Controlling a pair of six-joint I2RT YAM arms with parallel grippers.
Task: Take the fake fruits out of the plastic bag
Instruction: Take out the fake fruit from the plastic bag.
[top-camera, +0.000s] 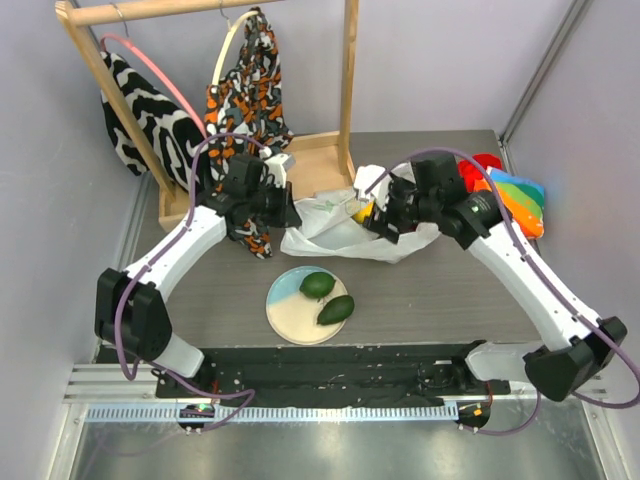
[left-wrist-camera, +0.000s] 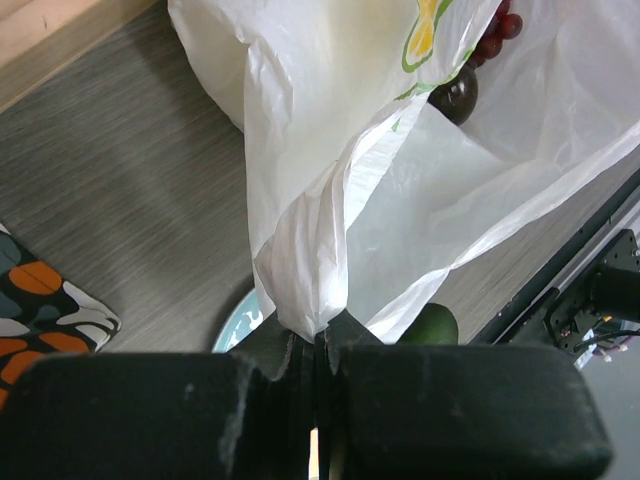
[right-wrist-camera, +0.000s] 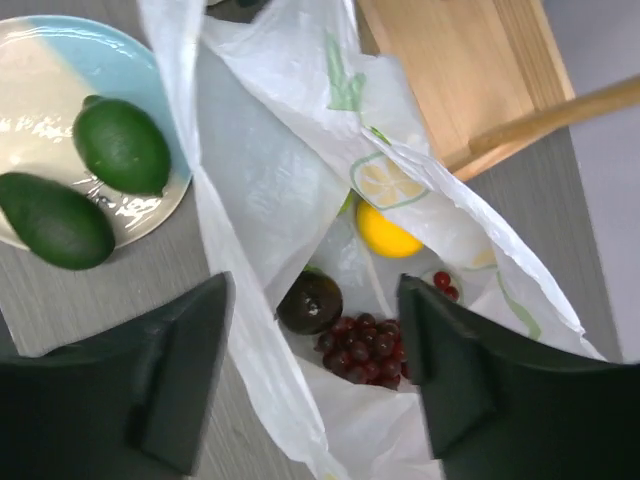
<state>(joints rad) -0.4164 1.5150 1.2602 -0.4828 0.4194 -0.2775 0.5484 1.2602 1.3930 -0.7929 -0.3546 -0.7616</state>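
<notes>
My left gripper (left-wrist-camera: 318, 348) is closed flat on a gathered pleat of the plastic bag (left-wrist-camera: 330, 150), holding that edge up so the mouth gapes. My right gripper (right-wrist-camera: 315, 330) hangs above the opening with its jaws spread wide and nothing between them. Three fake fruits lie inside the bag: a lemon (right-wrist-camera: 388, 230) toward the back, a dark oval fruit (right-wrist-camera: 310, 302) below it, and a grape bunch (right-wrist-camera: 365, 350) touching the oval's side. Two more are out on the plate (right-wrist-camera: 40, 90): a rounder green fruit (right-wrist-camera: 122, 145) and a longer green one (right-wrist-camera: 55, 220). I judge the main hazard to be the loose fold of film that runs down beside my near finger. If I descend without clearing it, my pads may close on plastic along with the fruit and drag the whole bag upward. That pull would probably strip the thin pleat out of my left pinch, and the mouth would collapse over the contents. A second hazard is the crowding of oval and grapes, since closing on one may nudge or snag the other. The smooth lemon may also squirt sideways if I catch it off centre.
</notes>
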